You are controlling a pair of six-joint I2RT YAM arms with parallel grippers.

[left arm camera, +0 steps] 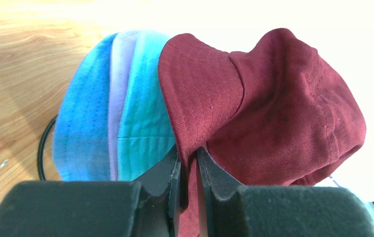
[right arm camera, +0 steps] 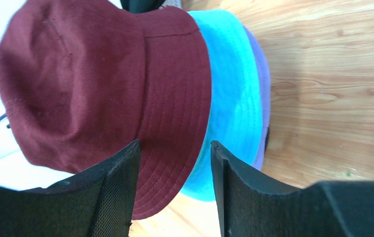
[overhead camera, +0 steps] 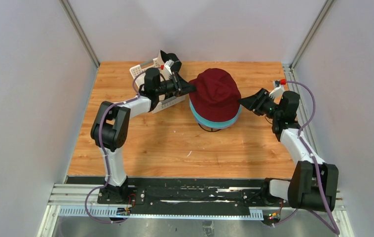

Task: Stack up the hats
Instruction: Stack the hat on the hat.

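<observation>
Top external: the hat stack sits mid-table, a bit toward the far edge, on the black wire stand [overhead camera: 207,129]; dark red hat [overhead camera: 217,89] on top, crown up; teal hat [overhead camera: 214,118] brim shows as a band under it; table [overhead camera: 150,143] is wood-grain; white lattice basket [overhead camera: 170,102] sits just left of the stack, partly hidden behind the left arm; left gripper [overhead camera: 190,88] is at the stack's left side, on the red brim; right gripper [overhead camera: 244,101] is at the right side, tips just beside the brim.

Left wrist: left gripper [left arm camera: 189,173] is clamped on the dark red hat [left arm camera: 274,113] brim; fabric is pinched between both fingers, and the brim folds at that point; nested under it, in order: teal hat [left arm camera: 143,108], lavender hat [left arm camera: 121,98], blue hat [left arm camera: 84,123]; only the brim bands of those three are visible; a curve of stand [left arm camera: 44,148] wire shows beside the blue brim, against the table [left arm camera: 17,64].

Right wrist: right gripper [right arm camera: 175,182] is released, jaws spread wide; the dark red hat [right arm camera: 101,84] brim edge and a strip of teal hat [right arm camera: 229,84] lie in the gap; can't tell whether either finger touches fabric; lavender hat [right arm camera: 264,84] edge peeks out past the teal; bare table [right arm camera: 333,74] beyond.
</observation>
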